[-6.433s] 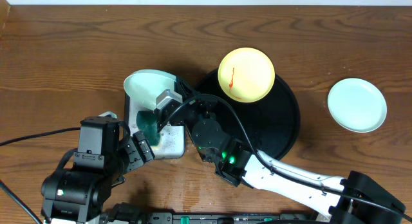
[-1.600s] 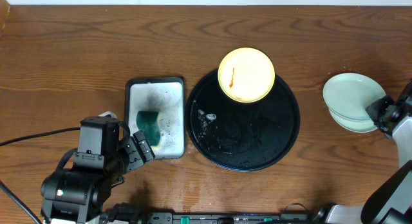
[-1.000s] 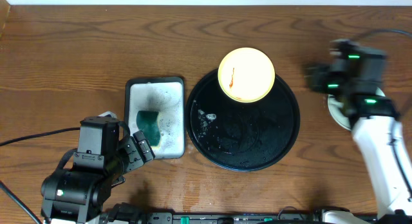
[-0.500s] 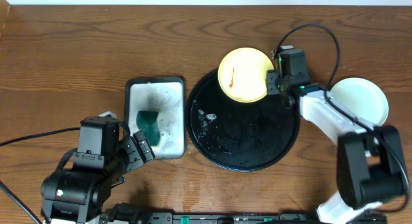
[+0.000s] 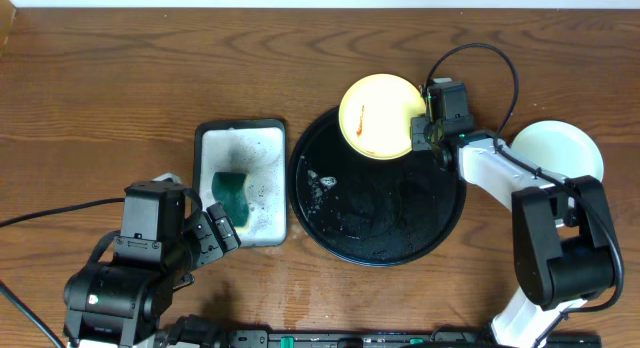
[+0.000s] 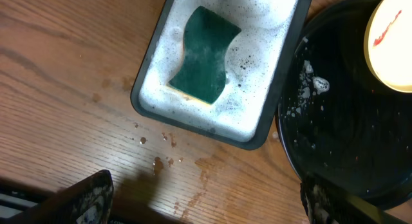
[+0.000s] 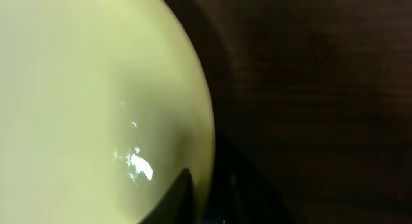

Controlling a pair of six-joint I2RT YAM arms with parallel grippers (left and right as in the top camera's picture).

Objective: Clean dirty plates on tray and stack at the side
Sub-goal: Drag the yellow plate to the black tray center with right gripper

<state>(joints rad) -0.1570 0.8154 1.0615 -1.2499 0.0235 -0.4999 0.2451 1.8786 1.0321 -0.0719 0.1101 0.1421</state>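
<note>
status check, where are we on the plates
Left gripper open, beside sponge tray. Right gripper at yellow plate rim, grip unclear. Plate smeared red, on black tray. Nothing blocking.

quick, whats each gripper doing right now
left gripper: open, holding nothing
right gripper: at the rim of the pale yellow round plate; open or closed cannot be told

Overhead: bright, even light from above. Yellow plate blown out to glare; glossy black tray carries faint sheen. Left wrist view sharp. Right wrist view too close, soft, dim at right, small glints.
</note>
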